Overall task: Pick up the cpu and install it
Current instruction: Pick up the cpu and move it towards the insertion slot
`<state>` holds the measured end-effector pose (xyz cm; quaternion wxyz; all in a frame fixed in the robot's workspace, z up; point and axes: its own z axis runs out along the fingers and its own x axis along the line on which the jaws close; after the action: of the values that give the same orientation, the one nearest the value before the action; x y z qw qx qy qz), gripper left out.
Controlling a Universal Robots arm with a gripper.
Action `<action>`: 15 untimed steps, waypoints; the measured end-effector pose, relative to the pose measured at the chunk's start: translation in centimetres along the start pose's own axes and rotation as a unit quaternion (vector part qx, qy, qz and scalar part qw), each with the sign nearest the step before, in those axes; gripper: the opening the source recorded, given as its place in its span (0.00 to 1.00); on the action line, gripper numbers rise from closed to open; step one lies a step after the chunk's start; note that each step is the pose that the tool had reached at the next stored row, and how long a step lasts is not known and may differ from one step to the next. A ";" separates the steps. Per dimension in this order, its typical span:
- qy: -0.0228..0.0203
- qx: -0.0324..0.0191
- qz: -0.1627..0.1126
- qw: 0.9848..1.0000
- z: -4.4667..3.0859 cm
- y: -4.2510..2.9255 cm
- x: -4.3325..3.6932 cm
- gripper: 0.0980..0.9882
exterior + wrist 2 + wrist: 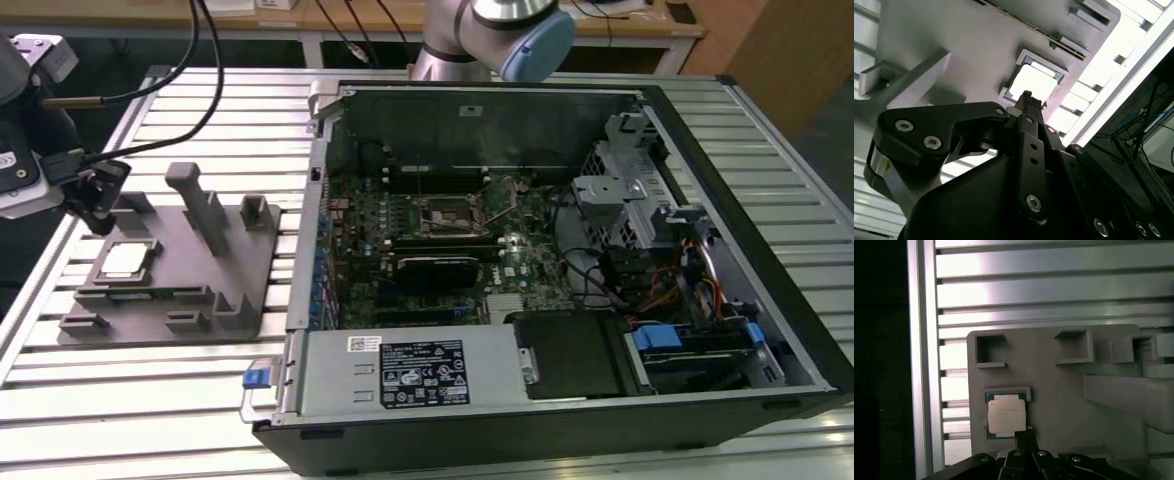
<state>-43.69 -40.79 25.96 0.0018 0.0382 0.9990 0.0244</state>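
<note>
Hovering by the cpu (pixel 123 260), the tool (pixel 94 200) has its fingers pressed together, holding nothing.
The cpu lies flat in a square recess of the grey fixture (pixel 214 290) on the slatted surface (pixel 147 400), to the exterior view's left of the open computer case (pixel 721 230). In the first wrist view, the tool's tip sits just beside the cpu's edge.

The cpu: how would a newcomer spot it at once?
On the exterior view's left, beside the open computer case, lies a grey fixture with upright posts. The cpu sits in its square recess: the one flat, silvery square amid grey plastic.
</note>
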 end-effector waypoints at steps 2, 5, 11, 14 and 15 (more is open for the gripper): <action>0.001 0.000 0.000 1.000 0.35 -0.06 0.25 0.01; 0.001 0.000 0.000 1.000 0.91 -0.15 0.57 0.01; 0.002 0.000 0.000 1.000 1.98 -0.22 0.71 0.01; 0.002 0.000 0.000 1.000 2.54 -0.23 0.73 0.01; 0.002 0.000 0.000 1.000 2.71 -0.23 0.74 0.01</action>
<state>-44.43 -40.83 23.24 -0.0006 0.0382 0.9990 0.0243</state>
